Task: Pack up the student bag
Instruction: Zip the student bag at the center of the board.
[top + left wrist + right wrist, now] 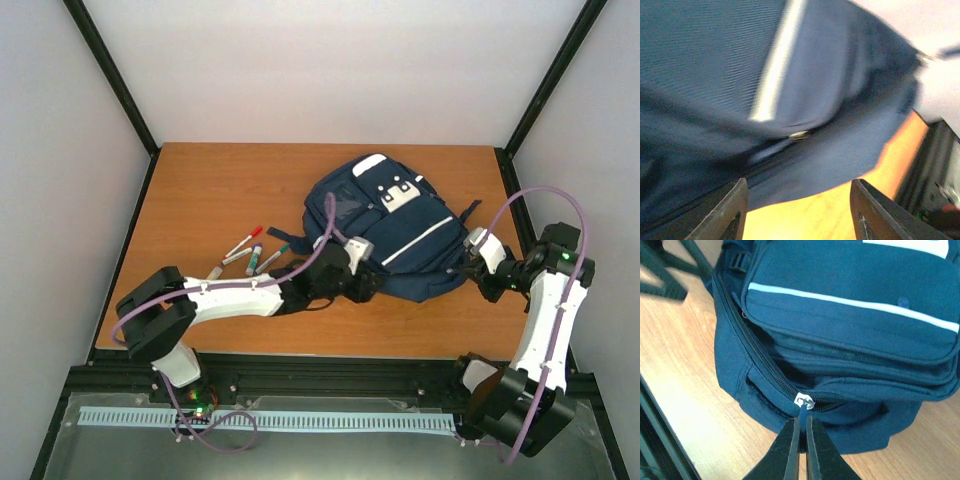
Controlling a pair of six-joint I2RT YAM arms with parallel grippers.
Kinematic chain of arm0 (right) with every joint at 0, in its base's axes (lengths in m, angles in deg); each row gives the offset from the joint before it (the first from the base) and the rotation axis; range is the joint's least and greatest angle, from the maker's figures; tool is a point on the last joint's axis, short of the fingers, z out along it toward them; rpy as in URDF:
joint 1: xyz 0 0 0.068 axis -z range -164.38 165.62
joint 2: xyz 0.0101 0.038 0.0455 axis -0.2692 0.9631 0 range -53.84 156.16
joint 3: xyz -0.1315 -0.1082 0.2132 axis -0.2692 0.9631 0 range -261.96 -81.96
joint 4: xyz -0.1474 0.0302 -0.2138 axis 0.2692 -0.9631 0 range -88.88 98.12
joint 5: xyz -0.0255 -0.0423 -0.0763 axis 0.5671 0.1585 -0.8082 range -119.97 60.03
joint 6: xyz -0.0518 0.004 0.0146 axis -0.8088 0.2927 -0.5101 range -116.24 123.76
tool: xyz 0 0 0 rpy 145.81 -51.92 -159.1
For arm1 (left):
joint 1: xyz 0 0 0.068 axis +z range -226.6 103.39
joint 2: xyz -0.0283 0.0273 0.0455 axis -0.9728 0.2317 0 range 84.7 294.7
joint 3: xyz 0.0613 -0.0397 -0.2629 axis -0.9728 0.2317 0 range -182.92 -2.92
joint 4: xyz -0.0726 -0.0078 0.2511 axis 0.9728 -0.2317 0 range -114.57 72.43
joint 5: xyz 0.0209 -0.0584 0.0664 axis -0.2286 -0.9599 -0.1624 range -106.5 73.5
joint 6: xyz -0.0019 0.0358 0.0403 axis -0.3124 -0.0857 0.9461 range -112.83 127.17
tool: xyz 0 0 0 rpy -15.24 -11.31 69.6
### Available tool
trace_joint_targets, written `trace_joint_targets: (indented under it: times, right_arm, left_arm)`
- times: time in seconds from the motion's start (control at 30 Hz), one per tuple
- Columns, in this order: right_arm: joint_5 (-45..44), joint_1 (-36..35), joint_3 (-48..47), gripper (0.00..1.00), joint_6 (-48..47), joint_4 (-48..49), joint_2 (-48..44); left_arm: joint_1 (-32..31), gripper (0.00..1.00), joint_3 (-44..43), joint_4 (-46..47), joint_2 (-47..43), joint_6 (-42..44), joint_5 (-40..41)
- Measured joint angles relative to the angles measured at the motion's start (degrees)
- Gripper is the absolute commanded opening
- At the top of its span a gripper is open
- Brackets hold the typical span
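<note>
The student bag [400, 235] is a navy backpack with white stripes, lying flat at mid-table. In the right wrist view the bag [850, 300] has its main zip parted along one side up to the silver slider [804, 401]. My right gripper [803, 419] is shut on the blue zipper pull [803, 411] hanging from that slider, at the bag's right end [470, 262]. My left gripper [355, 280] is at the bag's near-left edge. Its view is blurred: it is open [799, 182], the bag's fabric [815, 75] just beyond the fingers, bare table between them.
Several marker pens [252, 250] lie on the wooden table [220, 190] left of the bag, just beyond my left forearm. A dark strap [470, 212] trails from the bag's right side. Black frame rails edge the table.
</note>
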Motion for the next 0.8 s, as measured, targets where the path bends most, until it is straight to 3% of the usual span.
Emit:
trace_joint_targets:
  times: [0.1,0.3,0.43,0.57,0.8]
  right_arm:
    - [1.5,0.0,-3.8,0.03,-0.7,-3.9,-0.5]
    - [0.4,0.0,-2.6,0.03,-0.2,-5.1,1.5]
    - [-0.7,0.1,0.0,0.03,0.4,-4.2,4.0]
    - [-1.0,0.1,0.4,0.03,1.5,-3.6,4.3]
    - [-1.2,0.1,0.4,0.03,3.2,-3.3,5.2]
  left_arm:
    - [-3.9,0.58,-4.2,0.9,0.8,9.2,-3.4]
    - [-4.3,0.53,-13.7,3.3,9.3,22.4,-12.7]
    - [-4.2,0.45,-20.4,3.3,17.8,27.7,-19.3]
    - [-4.2,0.42,-25.1,2.6,23.2,30.4,-24.1]
    - [-4.2,0.2,-31.2,1.2,29.2,32.4,-25.4]
